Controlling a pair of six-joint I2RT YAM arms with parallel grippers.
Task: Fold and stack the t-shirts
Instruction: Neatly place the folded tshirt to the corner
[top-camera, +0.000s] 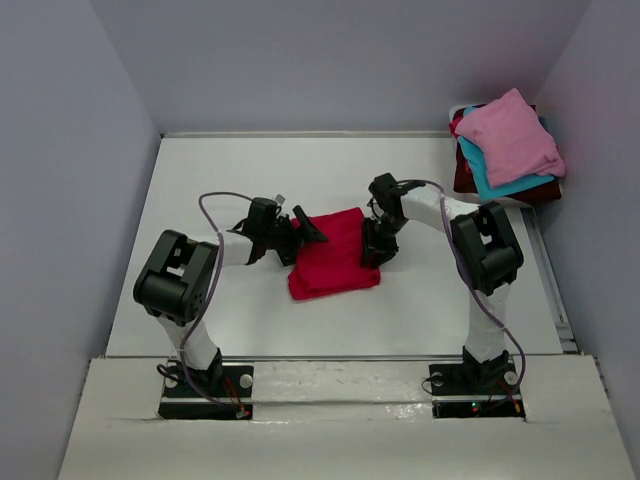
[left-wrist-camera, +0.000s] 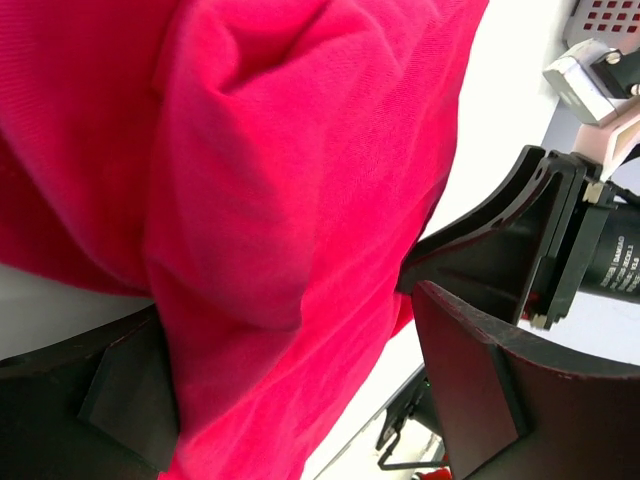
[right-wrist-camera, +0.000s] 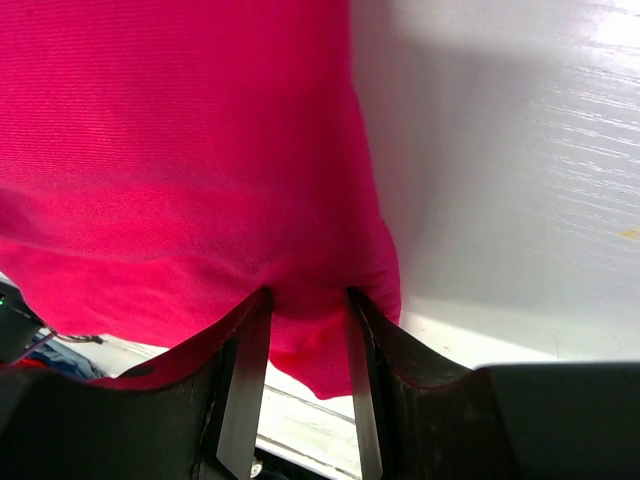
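Note:
A bright red t-shirt (top-camera: 335, 255), folded into a rough rectangle, lies in the middle of the white table (top-camera: 200, 180). My left gripper (top-camera: 300, 232) is at its left edge, jaws wide open. In the left wrist view the red cloth (left-wrist-camera: 280, 200) lies loosely in the left gripper (left-wrist-camera: 290, 340), with bare table showing beside the right finger (left-wrist-camera: 470, 380). My right gripper (top-camera: 372, 250) is at the shirt's right edge. In the right wrist view the right gripper (right-wrist-camera: 307, 320) is shut on a bunched fold of red cloth (right-wrist-camera: 180, 150).
At the back right corner, folded t-shirts are stacked: pink (top-camera: 510, 135) on top, teal (top-camera: 490, 180) below, dark maroon (top-camera: 462, 170) underneath. Grey walls close in the table on three sides. The right arm's wrist (left-wrist-camera: 560, 240) shows close by in the left wrist view.

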